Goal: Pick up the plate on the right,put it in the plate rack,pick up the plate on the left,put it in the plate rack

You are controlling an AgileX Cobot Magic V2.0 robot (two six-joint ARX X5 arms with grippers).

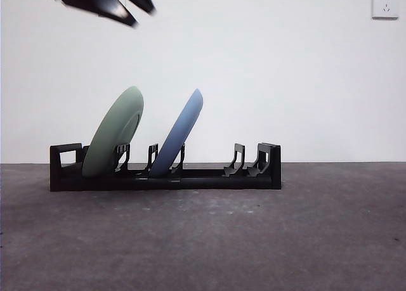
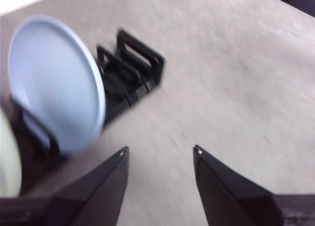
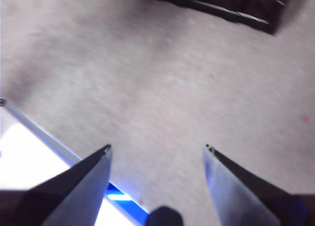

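Front view, green plate (image 1: 114, 132) and blue plate (image 1: 183, 134) leaned in plate rack (image 1: 165, 177), left gripper (image 2: 160, 154) spread empty above, right gripper (image 3: 157, 149) spread empty over table (image 3: 162, 78).

Blue plate (image 2: 56, 83) in plate rack (image 2: 133, 71)

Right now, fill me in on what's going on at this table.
Both plates already stand in the rack: the green plate near one end, the blue plate a few slots along, both leaning. Neither arm holds anything. The left end effector hangs open above the table near the blue plate, and the right end effector is open over bare table.
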